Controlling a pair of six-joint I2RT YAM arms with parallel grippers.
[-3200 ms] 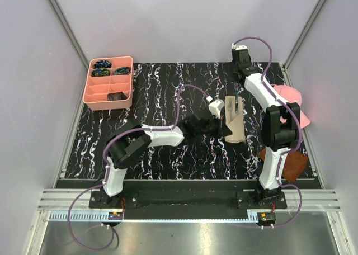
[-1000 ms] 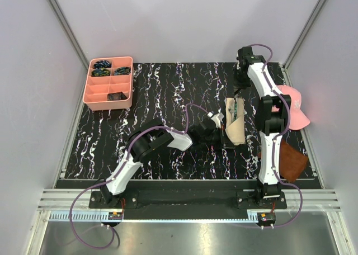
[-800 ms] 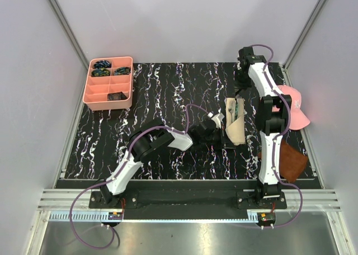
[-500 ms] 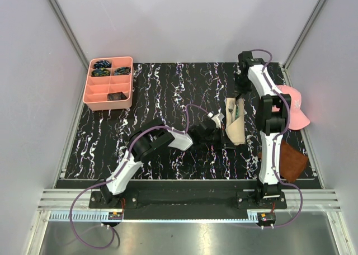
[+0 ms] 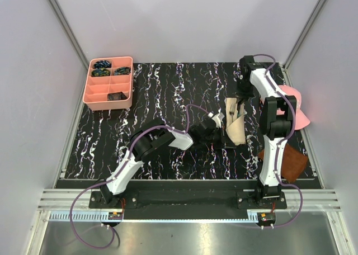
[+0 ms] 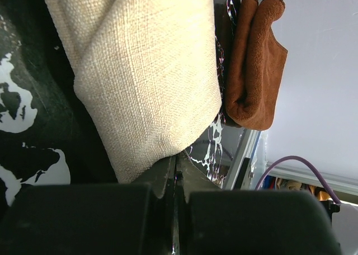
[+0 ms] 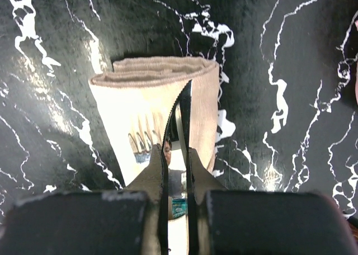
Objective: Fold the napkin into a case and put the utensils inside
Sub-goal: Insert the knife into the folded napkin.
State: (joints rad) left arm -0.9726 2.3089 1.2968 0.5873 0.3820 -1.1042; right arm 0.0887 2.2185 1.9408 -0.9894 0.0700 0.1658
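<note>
Where the folded napkin (image 5: 235,127) lies on the table (image 5: 168,98), right of centre and betw. both arms, the L gripper (image 6: 175,164) has its jaws pressed together on the napkin's near edge. R gripper (image 7: 174,151), at the far end, is clamped on a thin serrated knife (image 7: 182,107) reaching across the napkin. Fork (image 7: 144,138) tines show on the napkin just beside the blade. Brown cloth (image 6: 251,59) lies just beside the napkin.

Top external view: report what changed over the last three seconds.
The right gripper moved from near the far edge down over the napkin's far end, a knife between its fingers. The left arm's elbow swung right; the left gripper stayed at the napkin's left edge. Tray, cap and brown cloth stayed put.
</note>
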